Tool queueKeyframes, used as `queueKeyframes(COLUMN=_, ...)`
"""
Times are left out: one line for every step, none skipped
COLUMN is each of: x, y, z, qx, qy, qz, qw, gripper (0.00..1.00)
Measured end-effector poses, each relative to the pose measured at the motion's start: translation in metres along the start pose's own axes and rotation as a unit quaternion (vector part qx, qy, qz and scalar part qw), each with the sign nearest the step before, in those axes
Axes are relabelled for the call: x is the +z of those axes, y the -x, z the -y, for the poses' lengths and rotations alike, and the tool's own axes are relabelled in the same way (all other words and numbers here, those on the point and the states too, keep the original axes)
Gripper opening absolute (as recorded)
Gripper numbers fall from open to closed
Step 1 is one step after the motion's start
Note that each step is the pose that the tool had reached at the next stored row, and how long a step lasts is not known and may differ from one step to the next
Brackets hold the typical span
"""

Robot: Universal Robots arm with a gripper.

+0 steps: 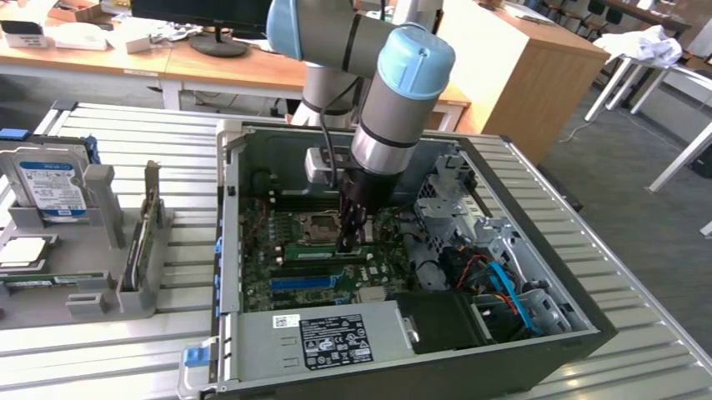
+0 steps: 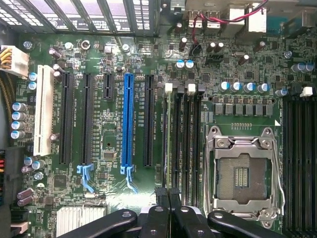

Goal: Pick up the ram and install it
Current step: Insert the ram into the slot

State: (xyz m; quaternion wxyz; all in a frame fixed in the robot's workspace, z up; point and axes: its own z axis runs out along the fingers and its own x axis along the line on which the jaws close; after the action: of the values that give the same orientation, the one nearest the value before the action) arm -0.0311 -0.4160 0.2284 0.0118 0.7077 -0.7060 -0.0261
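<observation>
One ram (image 2: 168, 139), edge-on in a slot of the motherboard (image 2: 111, 144) beside the CPU socket (image 2: 242, 173); gripper (image 2: 168, 196) pressed together over one end. You press straight down, evenly, keeping the stick upright between its end latches (image 2: 168, 88).

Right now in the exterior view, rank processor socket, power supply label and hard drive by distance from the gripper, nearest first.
From the gripper:
1. Processor socket, beside it on the board.
2. Power supply label, at the case edge toward the camera.
3. Hard drive, outside the case, on the exterior view's left.
</observation>
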Motion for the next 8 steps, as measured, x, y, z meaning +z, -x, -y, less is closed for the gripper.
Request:
queueKeyframes(x=0.0, y=0.0, z=0.0, qx=0.0, qy=0.0, qz=0.0, qw=1.0, gripper=0.12)
queueKeyframes(x=0.0, y=0.0, z=0.0, qx=0.0, qy=0.0, qz=-0.0001, qw=1.0, gripper=0.12)
queueKeyframes(x=0.0001, y=0.0, z=0.0001, qx=0.0, qy=0.0, qz=0.0, qw=1.0, gripper=0.12)
queueKeyframes(x=0.0001, y=0.0001, z=0.0002, qx=0.0, qy=0.0, qz=0.0001, qw=1.0, gripper=0.12)
queueKeyframes(x=0.0001, y=0.0001, z=0.0002, qx=0.0, qy=0.0, qz=0.0001, qw=1.0, gripper=0.12)
queueKeyframes(x=0.0002, y=0.0001, z=0.0003, qx=0.001, qy=-0.0001, qz=0.0002, qw=1.0, gripper=0.12)
queueKeyframes(x=0.0001, y=0.0001, z=0.0004, qx=0.002, qy=-0.0001, qz=0.0002, qw=1.0, gripper=0.12)
queueKeyframes(x=0.0001, y=0.0002, z=0.0004, qx=0.002, qy=-0.0001, qz=0.0002, qw=1.0, gripper=0.12)
